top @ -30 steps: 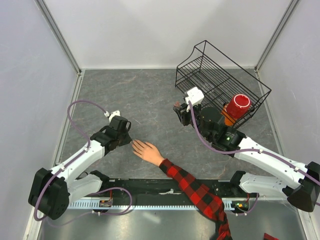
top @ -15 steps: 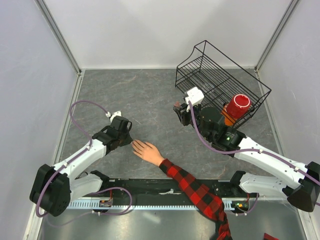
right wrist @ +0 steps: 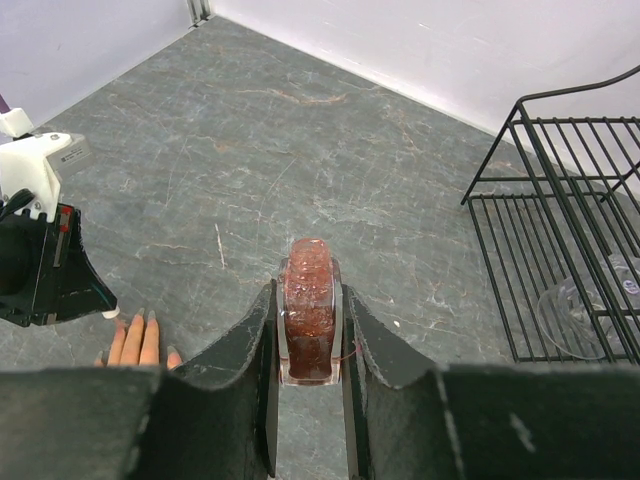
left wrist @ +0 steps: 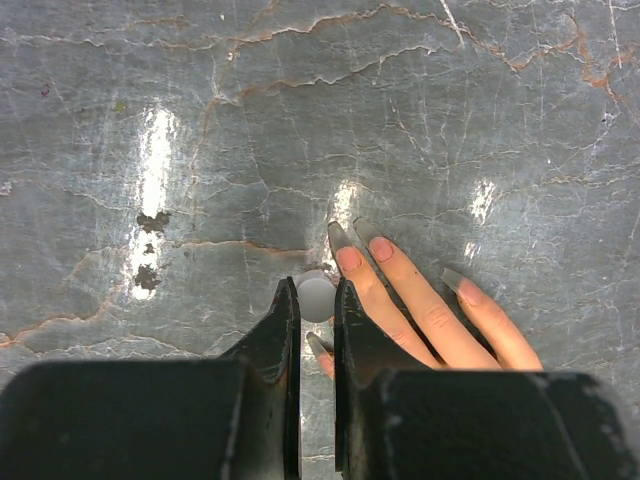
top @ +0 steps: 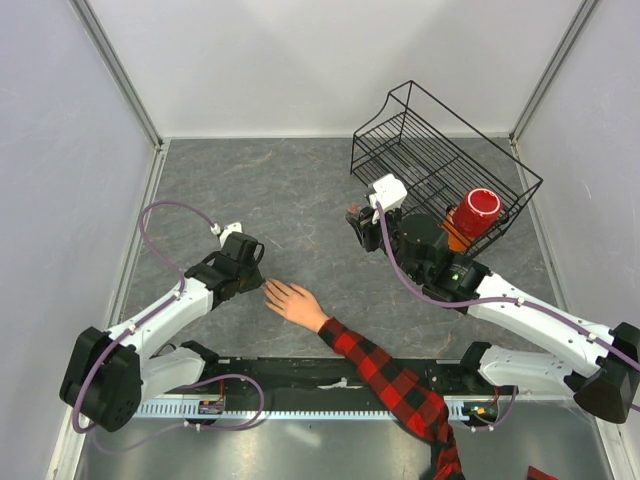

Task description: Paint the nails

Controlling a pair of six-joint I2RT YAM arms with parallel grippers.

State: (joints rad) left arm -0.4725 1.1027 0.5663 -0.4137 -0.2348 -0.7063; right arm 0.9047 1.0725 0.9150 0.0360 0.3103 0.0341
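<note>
**Q:** Where are the nails?

**A:** The nails tip the spread fingers of a pale hand. It lies back upward on the grey marbled table, near the front edge and left of centre. The arm behind it wears a red-and-black plaid sleeve.

**Q:** How do the grippers stand?

**A:** The left gripper has its jaws nearly together, clamped on a small white round piece just beside the fingertips. Whether that piece touches a nail cannot be told. The right gripper is well apart from the hand, jaws clamped on a small dark red bottle.

**Q:** What lies beyond?

**A:** A black wire basket at the table's far right, with a red cup at its near edge.
</note>
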